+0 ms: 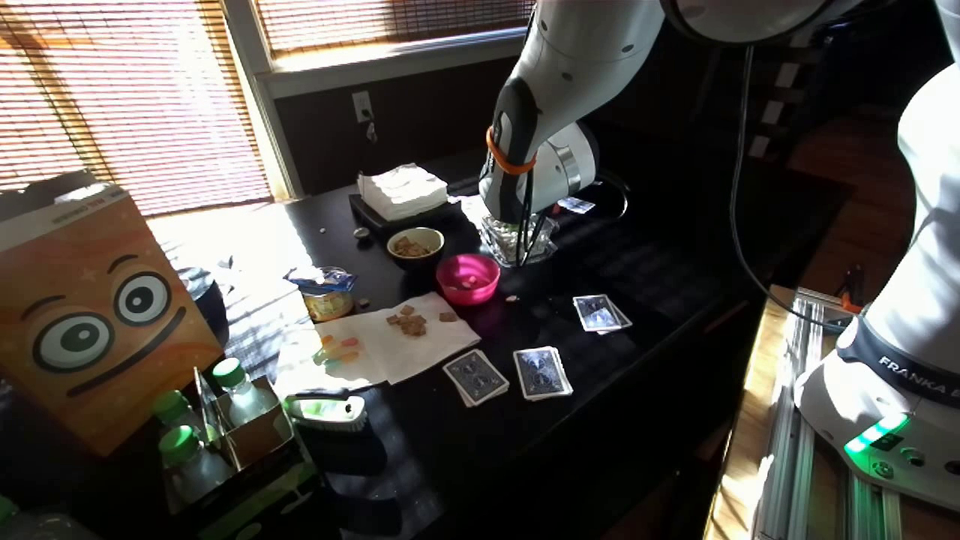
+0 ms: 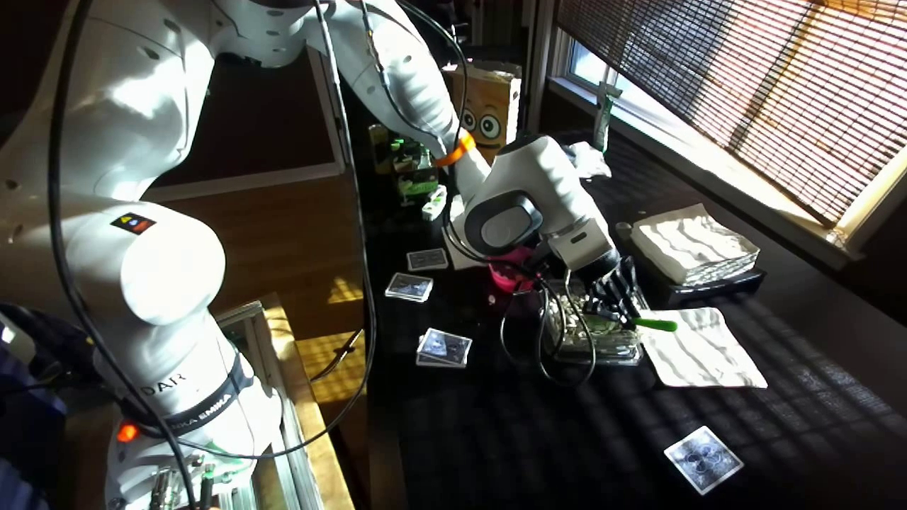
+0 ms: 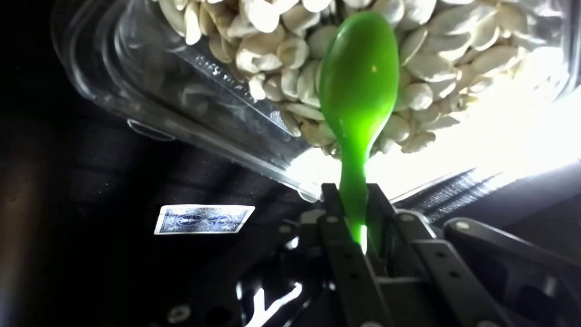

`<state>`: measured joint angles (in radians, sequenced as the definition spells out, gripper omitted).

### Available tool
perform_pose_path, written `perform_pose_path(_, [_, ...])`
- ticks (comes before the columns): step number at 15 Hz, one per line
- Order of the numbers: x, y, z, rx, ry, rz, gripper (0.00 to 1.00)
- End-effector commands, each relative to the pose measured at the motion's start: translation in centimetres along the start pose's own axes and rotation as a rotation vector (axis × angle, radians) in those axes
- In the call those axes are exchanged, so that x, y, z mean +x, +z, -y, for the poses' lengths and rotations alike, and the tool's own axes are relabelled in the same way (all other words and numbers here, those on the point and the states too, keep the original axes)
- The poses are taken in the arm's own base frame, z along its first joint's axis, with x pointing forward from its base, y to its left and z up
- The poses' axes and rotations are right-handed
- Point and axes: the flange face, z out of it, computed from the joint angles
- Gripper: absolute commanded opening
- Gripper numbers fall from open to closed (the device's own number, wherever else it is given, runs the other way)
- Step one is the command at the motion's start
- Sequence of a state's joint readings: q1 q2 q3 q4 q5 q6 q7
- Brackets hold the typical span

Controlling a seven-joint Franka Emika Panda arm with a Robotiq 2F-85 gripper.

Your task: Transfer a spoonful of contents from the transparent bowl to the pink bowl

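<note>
Nearest the camera in the wrist view, the gripper (image 3: 353,193) is clamping its jaws on the handle of a green spoon (image 3: 361,81), whose rounded end is showing against the pale seeds (image 3: 431,63) in the clear tub (image 3: 209,131); whether it is touching them I cannot tell. No seeds are showing on the side of the spoon that is facing the camera, so I am judging that scooping is the step in hand: the spoon is gripped, while filling it, carrying it across and tipping it are probably waiting to be done. In an exterior view, the pink bowl (image 1: 484,291) is sitting just beside the tub, and a few small bits (image 1: 470,283) are showing in it, too unclear for me to call seeds. The robot arm (image 1: 577,79) is arching above the tub, its wrist pointing steeply down and hiding most of the gripper. In an exterior view, the gripper is leaning low over the tub, and the spoon's handle end is poking out toward a paper towel (image 2: 701,350) that is lying just beside the tub; the pink bowl is standing on the tub's far side, partly hidden by the arm.
</note>
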<state>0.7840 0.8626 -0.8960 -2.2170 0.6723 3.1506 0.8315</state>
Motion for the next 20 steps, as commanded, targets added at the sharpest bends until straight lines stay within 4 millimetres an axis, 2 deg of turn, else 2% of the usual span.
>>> perform_pose_path(1, [0.3, -1.0, 0.3, -0.013, 0.046, -0.072, 0.05])
perform_pose_path(5, [0.5, -1.5, 0.6, -0.029, 0.055, -0.131, 0.05])
perform_pose_path(16, [-0.8, 0.6, 0.7, -0.061, 0.032, -0.229, 0.05])
perform_pose_path(20, [-1.9, 1.0, 1.2, -0.065, -0.007, -0.238, 0.05])
